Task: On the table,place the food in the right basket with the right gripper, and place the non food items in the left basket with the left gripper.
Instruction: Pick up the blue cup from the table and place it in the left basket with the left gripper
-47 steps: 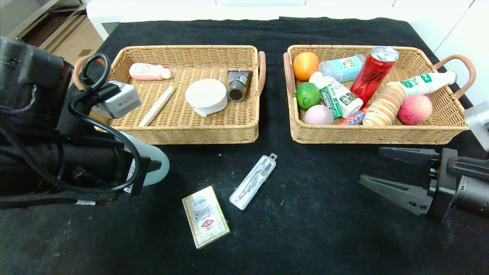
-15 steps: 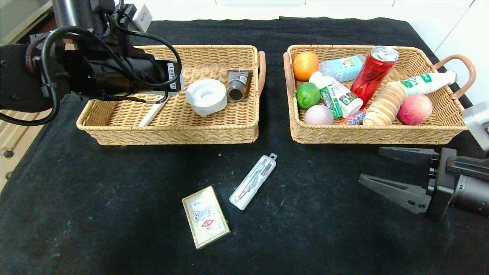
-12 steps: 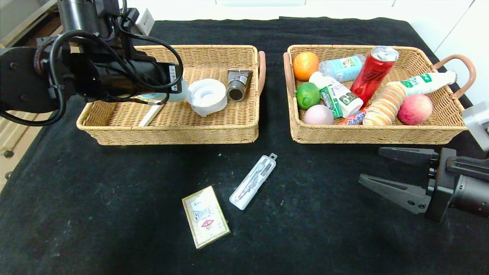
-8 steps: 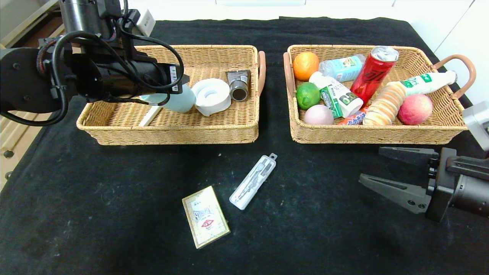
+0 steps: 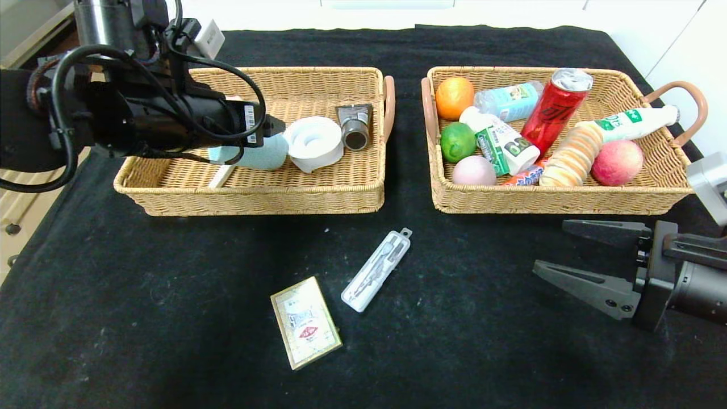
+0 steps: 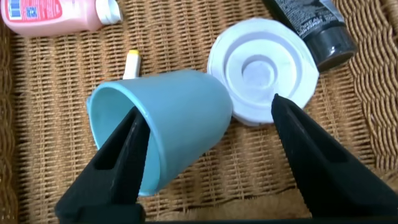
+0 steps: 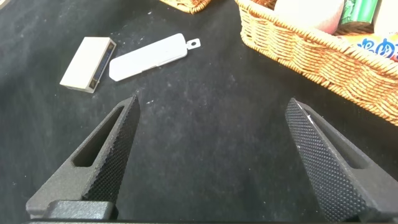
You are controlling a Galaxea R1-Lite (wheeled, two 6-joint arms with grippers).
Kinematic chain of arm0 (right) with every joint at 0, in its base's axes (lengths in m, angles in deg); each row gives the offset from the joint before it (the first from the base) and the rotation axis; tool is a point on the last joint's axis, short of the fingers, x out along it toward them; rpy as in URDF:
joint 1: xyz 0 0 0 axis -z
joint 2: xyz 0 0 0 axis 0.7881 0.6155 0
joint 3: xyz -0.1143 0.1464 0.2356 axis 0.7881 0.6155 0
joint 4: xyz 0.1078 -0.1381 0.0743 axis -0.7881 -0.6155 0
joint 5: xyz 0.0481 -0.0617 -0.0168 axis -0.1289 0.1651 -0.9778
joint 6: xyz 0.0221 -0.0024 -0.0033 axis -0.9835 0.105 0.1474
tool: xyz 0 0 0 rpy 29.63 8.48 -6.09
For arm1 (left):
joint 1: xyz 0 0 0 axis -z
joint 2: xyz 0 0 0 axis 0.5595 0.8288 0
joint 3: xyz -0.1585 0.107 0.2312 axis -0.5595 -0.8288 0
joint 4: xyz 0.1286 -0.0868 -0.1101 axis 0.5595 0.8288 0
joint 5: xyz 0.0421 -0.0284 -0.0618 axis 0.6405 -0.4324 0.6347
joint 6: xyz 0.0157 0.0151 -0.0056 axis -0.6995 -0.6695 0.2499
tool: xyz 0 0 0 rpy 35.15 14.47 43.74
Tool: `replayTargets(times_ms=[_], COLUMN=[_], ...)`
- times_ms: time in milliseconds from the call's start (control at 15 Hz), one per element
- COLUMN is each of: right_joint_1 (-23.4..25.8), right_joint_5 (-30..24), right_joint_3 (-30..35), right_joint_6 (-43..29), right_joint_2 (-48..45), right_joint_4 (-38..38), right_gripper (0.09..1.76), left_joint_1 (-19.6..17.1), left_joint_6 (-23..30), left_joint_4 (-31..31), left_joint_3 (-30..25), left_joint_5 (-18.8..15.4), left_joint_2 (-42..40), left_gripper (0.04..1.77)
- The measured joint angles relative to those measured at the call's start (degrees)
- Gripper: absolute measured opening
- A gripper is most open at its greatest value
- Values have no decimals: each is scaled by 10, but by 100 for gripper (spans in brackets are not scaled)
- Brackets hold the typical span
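Note:
A light blue cup (image 5: 255,156) (image 6: 180,112) lies on its side in the left basket (image 5: 255,193), against a white round lid (image 5: 313,142) (image 6: 261,68). My left gripper (image 5: 267,133) (image 6: 205,107) hovers over it, open. One finger sits at the cup's mouth; the other is well clear of it. On the black cloth lie a card box (image 5: 305,322) (image 7: 87,63) and a clear compass case (image 5: 376,270) (image 7: 149,57). My right gripper (image 5: 551,245) (image 7: 212,104) rests open and empty near the right basket (image 5: 539,199).
The left basket also holds a dark tube (image 5: 355,125), a pink bottle (image 6: 50,14) and a pale stick (image 5: 221,175). The right basket holds an orange (image 5: 454,96), a lime (image 5: 458,142), a red can (image 5: 554,111), a peach (image 5: 616,162) and bottles.
My left gripper has opened over the left basket and let go of the blue cup, which now lies on its side. The lid and tube were nudged right. The right arm stayed still.

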State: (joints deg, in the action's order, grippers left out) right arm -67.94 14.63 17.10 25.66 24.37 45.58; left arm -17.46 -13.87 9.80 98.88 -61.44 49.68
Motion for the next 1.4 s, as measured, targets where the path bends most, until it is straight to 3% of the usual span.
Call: replayTargets(times_ms=[667,867,1000,1200,1400], right_joint_1=[-1,-1,-2,-2,-4], right_joint_5=[0,0,0,0,0], right_joint_3=[1,1,1,1,1], right_joint_6=[0,0,1,1,1], right_joint_2=[-2,-2,-2,0,1], right_joint_4=[0,0,0,0,0], right_gripper=[171,171,171,171,171], left_joint_1=[-13,19,59,89,117], left_joint_6=[0,31,83,113,176], left_joint_4=[71,139,187,238,276], left_joint_3=[-134,-150,-147,-145,-143], left_joint_5=[35,50,85,90,93], left_joint_2=[-124,-159,-172,-180,-180], left_gripper=[163,166,167,169,169])
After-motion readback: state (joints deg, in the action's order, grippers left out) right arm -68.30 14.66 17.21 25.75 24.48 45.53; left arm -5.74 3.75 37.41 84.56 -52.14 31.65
